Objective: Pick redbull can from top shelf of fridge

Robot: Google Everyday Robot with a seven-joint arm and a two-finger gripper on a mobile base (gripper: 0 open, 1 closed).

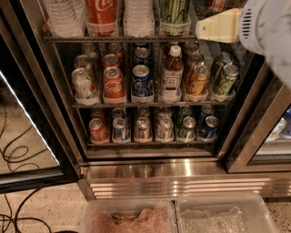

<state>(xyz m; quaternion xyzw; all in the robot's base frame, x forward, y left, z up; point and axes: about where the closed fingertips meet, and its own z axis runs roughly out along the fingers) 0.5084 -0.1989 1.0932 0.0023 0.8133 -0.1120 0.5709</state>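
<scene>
The fridge (150, 170) stands with its door open, and the top shelf (118, 39) runs across it near the upper edge. My gripper (213, 26), cream-coloured on a white body, reaches in from the upper right at the right end of that shelf. The redbull can is mostly hidden behind it; only a sliver with red marks (221, 5) shows above it. Left of the gripper on the same shelf stand a green-striped tall can (173, 13), clear bottles (138, 16) and a red Coca-Cola can (101, 13).
Two lower shelves hold several cans and a brown bottle (172, 75). The open glass door (27, 104) stands at left, with cables (13, 154) on the floor below it. Two clear plastic bins (127, 218) (223, 218) sit below the fridge. Another cooler (273, 136) is at right.
</scene>
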